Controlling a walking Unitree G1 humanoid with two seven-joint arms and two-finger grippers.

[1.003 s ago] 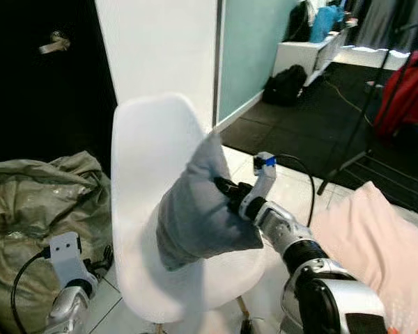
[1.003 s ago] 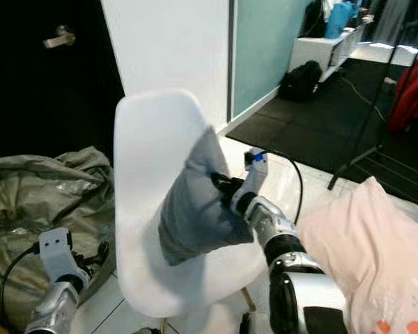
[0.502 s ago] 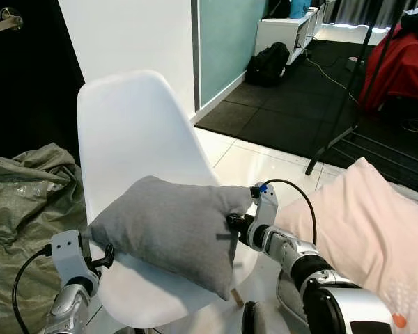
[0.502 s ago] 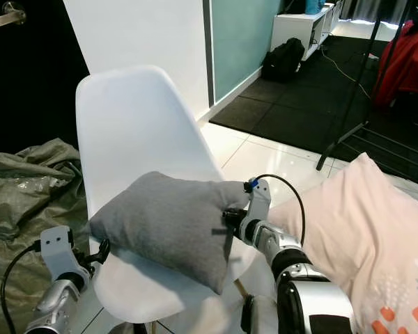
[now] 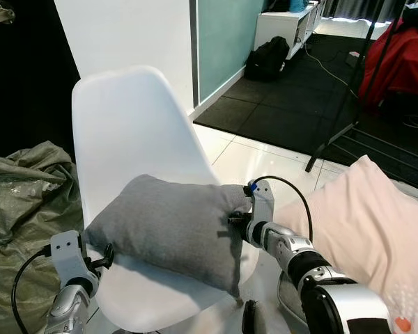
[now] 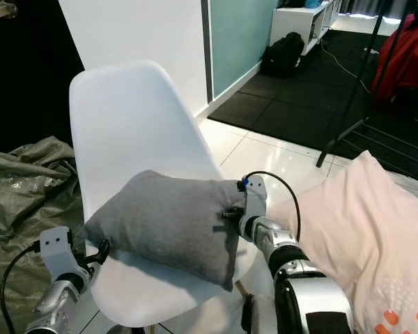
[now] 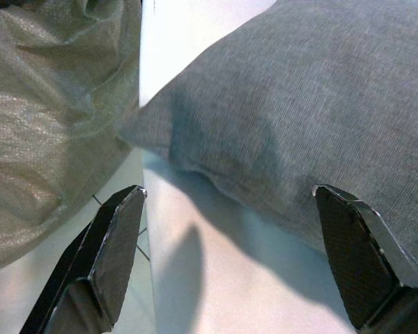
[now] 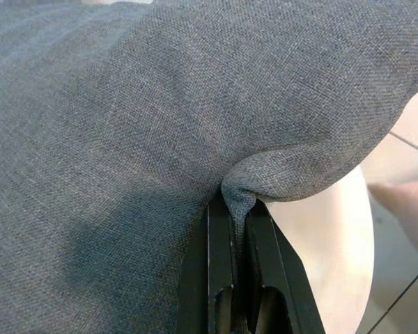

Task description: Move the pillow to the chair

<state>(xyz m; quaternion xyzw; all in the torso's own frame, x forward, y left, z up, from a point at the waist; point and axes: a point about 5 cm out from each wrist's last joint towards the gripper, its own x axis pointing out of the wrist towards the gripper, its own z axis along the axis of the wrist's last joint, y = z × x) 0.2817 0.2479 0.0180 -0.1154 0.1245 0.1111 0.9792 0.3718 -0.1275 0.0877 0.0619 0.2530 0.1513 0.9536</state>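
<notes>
A glossy white tiled floor [image 5: 265, 156] runs back to a dark mat and a teal glass wall panel [image 5: 226, 42], with a black backpack [image 5: 266, 61] against a low white cabinet; a crumpled olive-grey sack [image 5: 21, 202] lies on the robot's left and a pale pink pillow [image 5: 376, 229] on its right.

Left eye view: a white moulded chair [image 5: 125, 139] stands straight ahead. The grey pillow [image 5: 167, 229] lies flat across its seat, one corner overhanging the front edge. The right gripper [image 5: 235, 221] is at the pillow's right side, its fingers closed on a fold of the fabric. The left gripper [image 5: 101, 259] sits low by the seat's left front edge, just below the pillow's left corner.

Right eye view: the same layout; the pillow rests on the seat in front of the backrest, the right arm reaching in from the right with a black cable looping over its wrist.

Left wrist view: the left gripper's two black fingers [image 7: 104, 257] stand wide apart with nothing between them, pointing at the white seat and the pillow's corner, the sack beside.

Right wrist view: the right gripper's fingers [image 8: 219, 243] are pressed together, pinching a small pucker of the grey weave, with the seat edge behind.
</notes>
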